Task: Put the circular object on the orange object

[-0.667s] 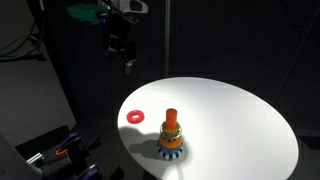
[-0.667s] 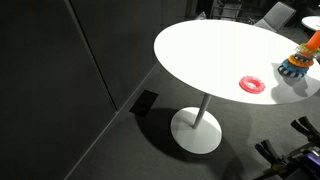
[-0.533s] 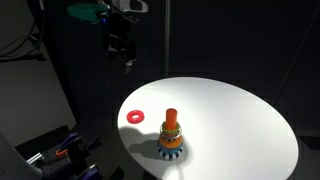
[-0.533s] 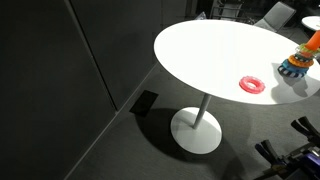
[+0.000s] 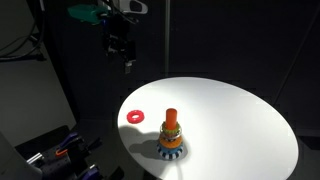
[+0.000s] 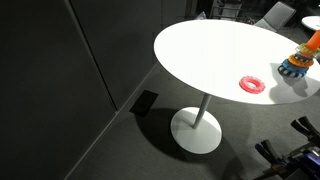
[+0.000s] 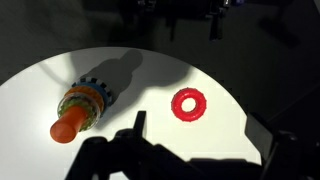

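The circular object, a flat red ring (image 5: 134, 116), lies on the round white table (image 5: 230, 115) near its edge; it also shows in an exterior view (image 6: 251, 84) and in the wrist view (image 7: 188, 104). The orange object, an upright orange peg (image 5: 171, 118), rises from a stack of orange, yellow and blue scalloped rings, a short way from the ring; it also shows in the wrist view (image 7: 68, 127) and at the frame edge (image 6: 312, 41). My gripper (image 5: 127, 65) hangs high above the table's edge, well clear of both. In the wrist view the gripper (image 7: 200, 135) is open and empty.
The table stands on a single white pedestal with a round base (image 6: 197, 130). Dark curtains surround the scene. Equipment with red and blue parts (image 5: 62, 150) sits low beside the table. A dark flat plate (image 6: 143, 102) lies on the floor.
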Tool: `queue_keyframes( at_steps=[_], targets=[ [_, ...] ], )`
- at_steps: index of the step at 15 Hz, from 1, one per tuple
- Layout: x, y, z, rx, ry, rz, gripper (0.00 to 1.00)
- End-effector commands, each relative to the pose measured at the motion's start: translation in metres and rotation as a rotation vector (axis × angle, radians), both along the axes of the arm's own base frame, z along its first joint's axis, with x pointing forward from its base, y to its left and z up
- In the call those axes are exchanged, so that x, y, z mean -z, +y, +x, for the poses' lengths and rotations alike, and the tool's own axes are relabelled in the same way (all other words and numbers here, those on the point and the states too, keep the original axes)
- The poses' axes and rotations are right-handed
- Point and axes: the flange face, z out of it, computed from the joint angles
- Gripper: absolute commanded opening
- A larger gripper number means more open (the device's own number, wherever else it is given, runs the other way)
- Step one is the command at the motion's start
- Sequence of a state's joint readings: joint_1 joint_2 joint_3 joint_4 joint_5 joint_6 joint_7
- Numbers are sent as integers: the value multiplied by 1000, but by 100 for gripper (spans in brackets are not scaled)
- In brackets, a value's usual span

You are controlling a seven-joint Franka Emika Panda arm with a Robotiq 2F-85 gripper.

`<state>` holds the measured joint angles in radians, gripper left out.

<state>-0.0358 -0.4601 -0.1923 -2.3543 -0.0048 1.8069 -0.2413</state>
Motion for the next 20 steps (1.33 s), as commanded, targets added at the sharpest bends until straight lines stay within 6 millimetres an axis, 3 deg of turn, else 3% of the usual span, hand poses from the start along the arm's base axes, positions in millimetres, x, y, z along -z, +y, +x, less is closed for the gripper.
queue_keyframes(
  at_steps=[1,10,20],
  targets=[
    [-2,12,15,-13,-3,-19,100],
    [20,60,49,-10,-107,-166,100],
    [32,66,54,7,-119,-156,100]
  ],
)
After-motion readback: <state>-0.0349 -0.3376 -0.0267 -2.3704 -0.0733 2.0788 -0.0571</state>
